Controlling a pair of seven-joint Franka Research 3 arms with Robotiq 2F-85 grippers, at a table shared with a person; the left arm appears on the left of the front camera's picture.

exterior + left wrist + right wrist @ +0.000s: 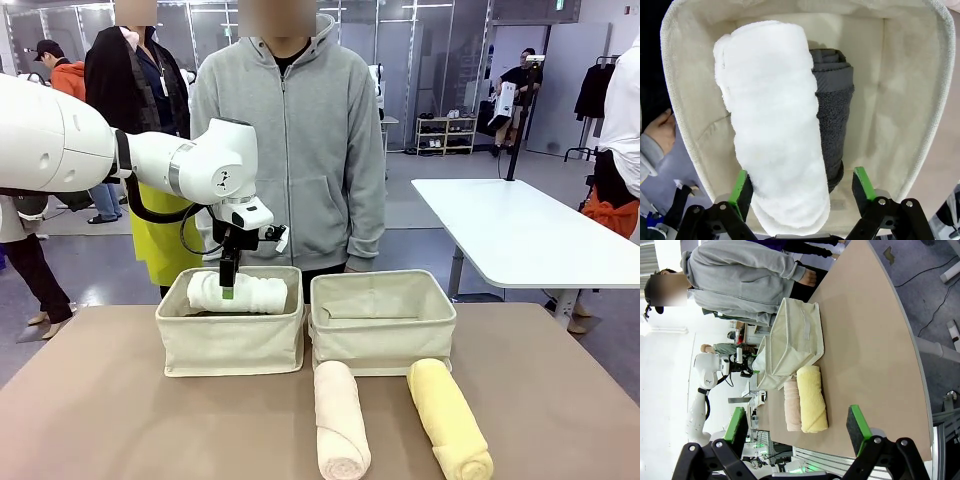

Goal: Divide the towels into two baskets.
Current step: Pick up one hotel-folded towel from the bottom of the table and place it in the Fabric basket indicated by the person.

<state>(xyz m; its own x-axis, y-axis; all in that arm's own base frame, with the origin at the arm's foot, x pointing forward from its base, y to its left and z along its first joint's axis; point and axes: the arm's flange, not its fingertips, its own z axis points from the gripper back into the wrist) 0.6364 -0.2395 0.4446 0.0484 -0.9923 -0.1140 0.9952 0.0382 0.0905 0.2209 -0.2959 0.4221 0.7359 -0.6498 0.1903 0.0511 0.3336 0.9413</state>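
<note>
Over the left basket (900,100), the left pincer (801,174) hangs spread wide astride the white towel (775,125) (laid on the dark grey towel (832,115)); the right pincer (796,412) gapes empty.

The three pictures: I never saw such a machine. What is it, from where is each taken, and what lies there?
It is a robot with two white arms. The front picture looks across the table at a person; the other two come from wrist cameras. The left hand, open, hangs over the left basket, where the white towel lies against the dark grey towel. The right hand is open and empty. The peach towel and yellow towel lie before the right basket.
</note>
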